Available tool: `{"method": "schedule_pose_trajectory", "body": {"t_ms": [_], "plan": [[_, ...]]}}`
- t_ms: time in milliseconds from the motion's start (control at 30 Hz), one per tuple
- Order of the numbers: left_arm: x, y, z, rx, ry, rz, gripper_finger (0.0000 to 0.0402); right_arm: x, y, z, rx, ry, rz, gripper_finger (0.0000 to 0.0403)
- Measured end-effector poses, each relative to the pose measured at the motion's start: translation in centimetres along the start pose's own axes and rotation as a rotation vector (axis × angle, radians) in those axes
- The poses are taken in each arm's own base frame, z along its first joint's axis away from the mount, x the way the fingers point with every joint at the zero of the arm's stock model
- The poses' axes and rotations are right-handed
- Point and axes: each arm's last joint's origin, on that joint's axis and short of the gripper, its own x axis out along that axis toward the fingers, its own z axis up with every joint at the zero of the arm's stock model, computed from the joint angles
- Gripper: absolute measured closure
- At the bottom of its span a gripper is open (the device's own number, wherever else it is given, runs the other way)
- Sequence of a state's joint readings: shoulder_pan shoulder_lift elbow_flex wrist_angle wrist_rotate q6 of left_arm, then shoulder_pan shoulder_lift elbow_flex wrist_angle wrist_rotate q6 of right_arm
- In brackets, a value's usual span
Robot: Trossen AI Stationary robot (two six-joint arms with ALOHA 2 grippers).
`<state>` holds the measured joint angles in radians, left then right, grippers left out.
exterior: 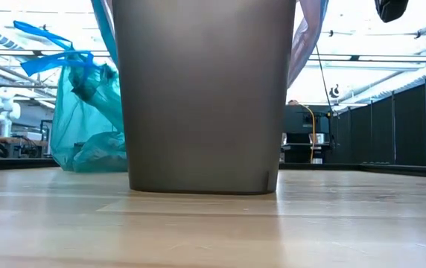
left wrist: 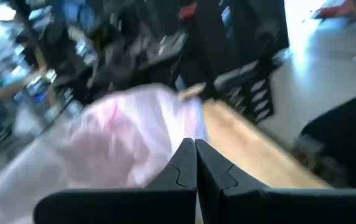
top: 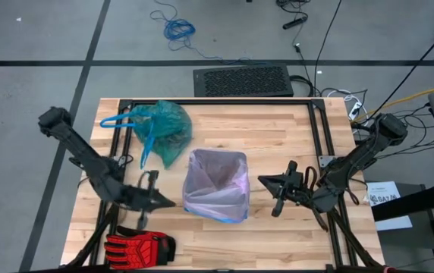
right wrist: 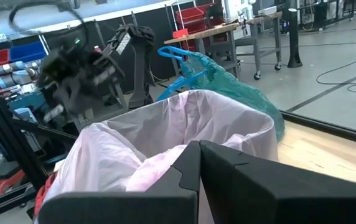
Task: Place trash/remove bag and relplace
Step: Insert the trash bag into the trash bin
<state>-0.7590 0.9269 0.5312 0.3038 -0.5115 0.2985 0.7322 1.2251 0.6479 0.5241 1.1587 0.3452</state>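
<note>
Centrally on the counter [top: 278, 136] stands the bin [exterior: 204, 97], lined with a pale lilac bag [top: 215, 184] draped over its rim. The teal-green bag [top: 161, 130], bunched and tied off with blue drawstring loops, lies on the counter just beyond the bin toward the left arm's side, its loops trailing outward toward the counter's left edge. The left gripper [top: 164, 202] hovers just beside the bin's left wall, its 2 fingers pressed together and holding nothing. The right gripper [top: 268, 180] hovers near the bin's right wall, also closed and empty, pointing at the rim. No loose trash is visible on the counter. A red-and-black glove [top: 139, 246] lies at the near left corner. Judged from this layout, the left arm is nearer the teal bag.
</note>
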Motion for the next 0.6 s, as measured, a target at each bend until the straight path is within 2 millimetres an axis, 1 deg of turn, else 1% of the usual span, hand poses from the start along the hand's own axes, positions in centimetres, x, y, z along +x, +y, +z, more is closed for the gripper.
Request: {"method": "schedule_pose_trajectory", "body": {"t_ms": [100,233,433,600], "plan": [[1.2,-1.5,-1.2,0.01,0.106,0.088,0.0401,0.0,0.0,0.1,-0.013,-0.003,0.0,0.0403],[2.7,-2.6,-2.5,-0.011,0.198,0.189,0.0401,0.0,0.0,0.3,-0.022,-0.017,-0.013,0.0403],[4.0,-3.4,-3.7,-0.047,0.249,0.244,0.0402,0.0,0.0,0.2,-0.031,-0.017,-0.017,0.0403],[5.0,-3.9,-5.2,-0.092,0.3,0.268,0.0401,0.0,0.0,0.2,-0.031,-0.017,-0.017,0.0403]]}}
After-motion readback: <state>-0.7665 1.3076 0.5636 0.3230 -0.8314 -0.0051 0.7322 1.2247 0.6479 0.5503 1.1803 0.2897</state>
